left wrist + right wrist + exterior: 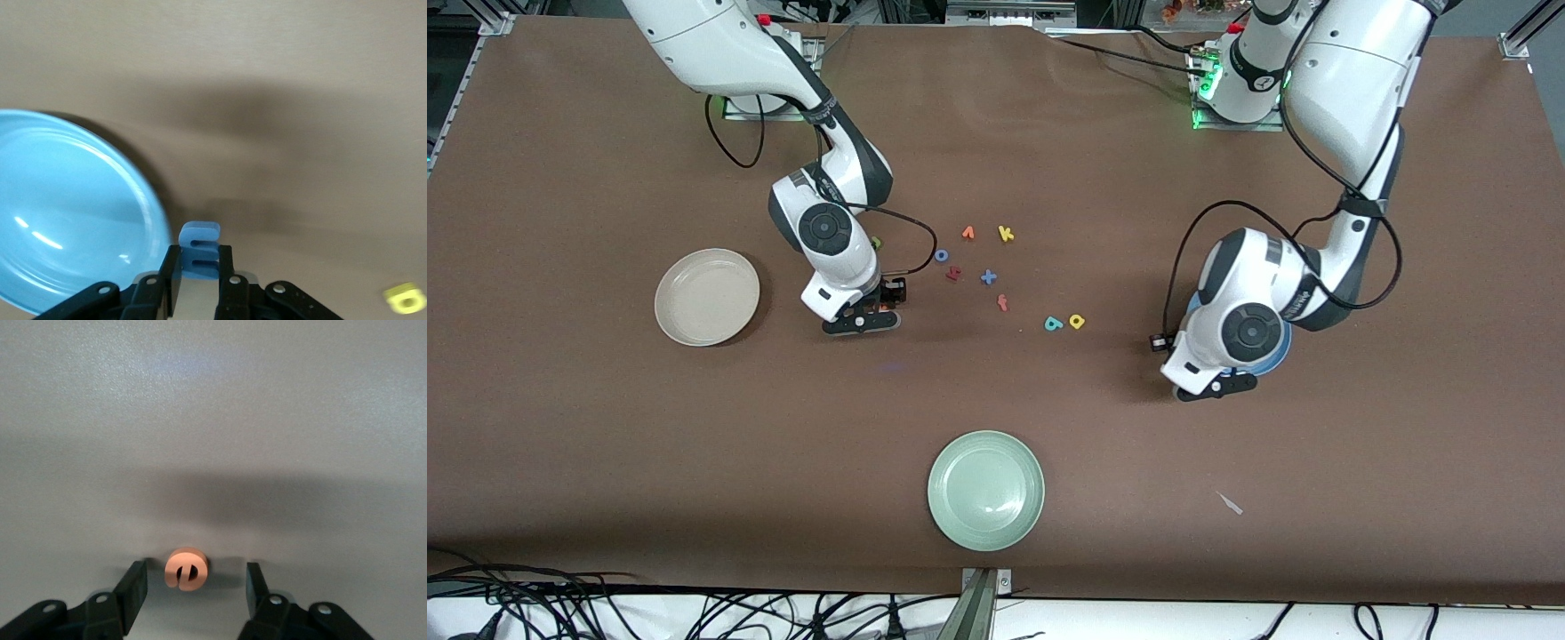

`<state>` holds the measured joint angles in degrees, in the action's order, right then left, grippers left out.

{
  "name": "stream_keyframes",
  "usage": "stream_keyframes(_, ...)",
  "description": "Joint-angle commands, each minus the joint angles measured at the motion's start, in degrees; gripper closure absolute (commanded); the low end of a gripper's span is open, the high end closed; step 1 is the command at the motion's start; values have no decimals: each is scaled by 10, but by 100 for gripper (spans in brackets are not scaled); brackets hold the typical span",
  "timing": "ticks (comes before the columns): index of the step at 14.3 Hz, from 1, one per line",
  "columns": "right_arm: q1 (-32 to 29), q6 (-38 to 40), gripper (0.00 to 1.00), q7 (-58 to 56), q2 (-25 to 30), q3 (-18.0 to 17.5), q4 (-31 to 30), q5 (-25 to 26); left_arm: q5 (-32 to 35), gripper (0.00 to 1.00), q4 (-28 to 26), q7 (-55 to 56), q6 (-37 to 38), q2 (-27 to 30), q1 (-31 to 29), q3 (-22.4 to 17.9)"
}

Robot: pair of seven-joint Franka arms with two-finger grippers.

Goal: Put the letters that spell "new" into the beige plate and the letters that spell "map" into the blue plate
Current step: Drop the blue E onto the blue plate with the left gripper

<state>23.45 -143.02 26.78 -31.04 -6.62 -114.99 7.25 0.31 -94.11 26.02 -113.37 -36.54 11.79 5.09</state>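
While orange e (186, 569) sits between right hand (193, 587) fingers, unclamped

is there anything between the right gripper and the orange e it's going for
Nothing visible. In the right wrist view the orange e lies on bare table between the right gripper's open fingers, with a gap on each side. The other loose letters lie toward the left arm's end, outside the fingers.

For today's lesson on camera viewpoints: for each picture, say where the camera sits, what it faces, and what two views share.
Front view: high across the table, facing both arms.
Left wrist view: on the left arm, showing the left tool shut on the blue m beside the blue plate.
Right wrist view: on the right arm, showing the right tool open around the orange e.
Shared: the blue plate shows in the front view too.
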Motion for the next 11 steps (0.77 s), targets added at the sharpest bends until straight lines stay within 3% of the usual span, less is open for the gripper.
stream_keyframes(1, 2, 8, 40, 16, -9, 1, 13, 14, -3, 94, -21, -116, 30, 10, -48, 6)
stream_keyframes(4, 2, 7, 49, 17, -10, 1, 13, 13, -3, 91, -32, -143, 30, 9, -60, 6)
stream_keyframes(5, 2, 6, 52, 17, -10, 1, 13, 12, -3, 70, -34, -142, 28, 5, -59, 6)
stream_keyframes(7, 2, 5, 53, 17, -10, 1, 13, 11, 2, 0, -26, -144, 28, 4, -59, 5)
stream_keyframes(11, 1, 2, 57, 17, -12, 1, 13, 8, 4, 0, -13, -118, 28, 25, -44, 34)
